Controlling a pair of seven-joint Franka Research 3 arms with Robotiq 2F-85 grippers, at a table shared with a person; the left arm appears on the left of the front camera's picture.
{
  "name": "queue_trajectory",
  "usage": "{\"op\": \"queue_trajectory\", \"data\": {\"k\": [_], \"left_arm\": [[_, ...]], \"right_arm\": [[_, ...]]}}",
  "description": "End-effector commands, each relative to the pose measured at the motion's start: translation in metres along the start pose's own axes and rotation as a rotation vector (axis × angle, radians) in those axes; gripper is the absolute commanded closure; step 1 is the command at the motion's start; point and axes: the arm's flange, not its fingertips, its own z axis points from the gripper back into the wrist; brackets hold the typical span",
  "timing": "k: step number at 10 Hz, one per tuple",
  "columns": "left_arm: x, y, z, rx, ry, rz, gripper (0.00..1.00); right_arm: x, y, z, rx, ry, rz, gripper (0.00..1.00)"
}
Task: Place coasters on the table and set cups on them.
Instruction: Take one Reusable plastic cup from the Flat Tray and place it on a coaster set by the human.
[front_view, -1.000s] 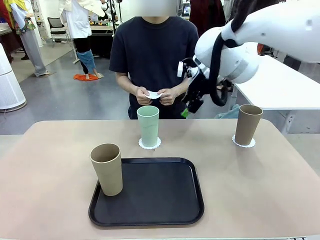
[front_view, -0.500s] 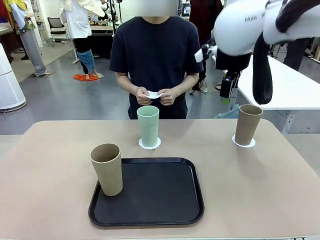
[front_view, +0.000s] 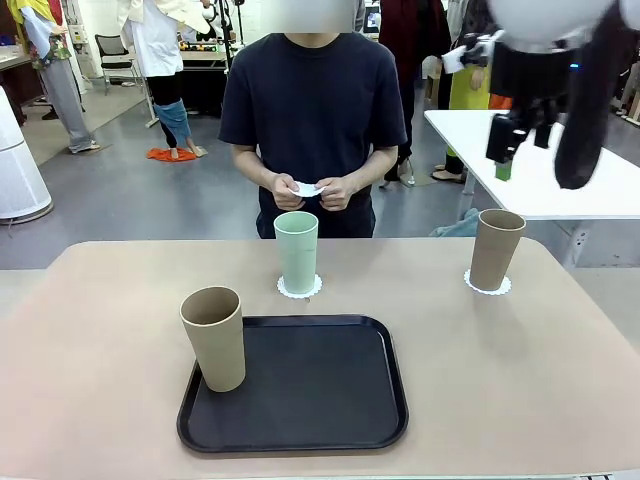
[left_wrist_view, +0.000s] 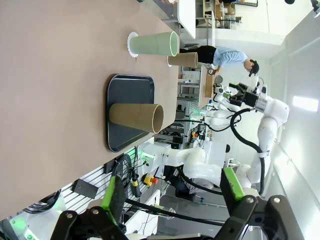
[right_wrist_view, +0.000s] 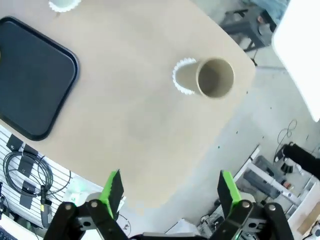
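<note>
A mint green cup (front_view: 297, 250) stands on a coaster (front_view: 300, 288) at the table's (front_view: 500, 380) far middle. A tan cup (front_view: 496, 248) stands on a second coaster (front_view: 487, 287) at the far right. Another tan cup (front_view: 214, 337) stands on the left edge of the black tray (front_view: 320, 390). The person holds a third coaster (front_view: 305, 189) in both hands. My right gripper (front_view: 507, 150) hangs open high above the table's right side; its own view shows it empty (right_wrist_view: 167, 190). My left gripper (left_wrist_view: 172, 195) is open, far from the cups (left_wrist_view: 152, 44).
A white table (front_view: 560, 170) stands behind the right end of the tan table. The person stands at the far edge, behind the green cup. Bare tabletop lies left of the tray and between the tray and the right cup.
My right arm has risen and swung to the right, away from the person's hands, to a spot above the table's right side. Cups, coasters and the person's hands have stayed put.
</note>
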Motion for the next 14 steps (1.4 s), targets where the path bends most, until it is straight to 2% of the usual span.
{"op": "queue_trajectory", "data": {"k": [1,3,5,6,14], "left_arm": [[0.0,-0.002,0.001,-0.007,-0.018,-0.008,0.0],[0.0,-0.002,0.001,-0.007,-0.018,-0.008,0.0],[0.0,-0.002,0.001,-0.007,-0.018,-0.008,0.0],[0.0,-0.002,0.001,-0.007,-0.018,-0.008,0.0],[0.0,-0.002,0.001,-0.007,-0.018,-0.008,0.0]], "right_arm": [[-0.046,0.008,-0.028,0.013,-0.105,-0.013,0.0],[-0.087,0.002,-0.067,0.147,-0.177,0.032,0.0],[-0.095,-0.012,-0.111,0.205,-0.282,0.033,0.0],[-0.085,-0.002,-0.067,0.119,-0.151,-0.005,0.0],[-0.085,-0.002,-0.067,0.119,-0.151,-0.005,0.0]]}}
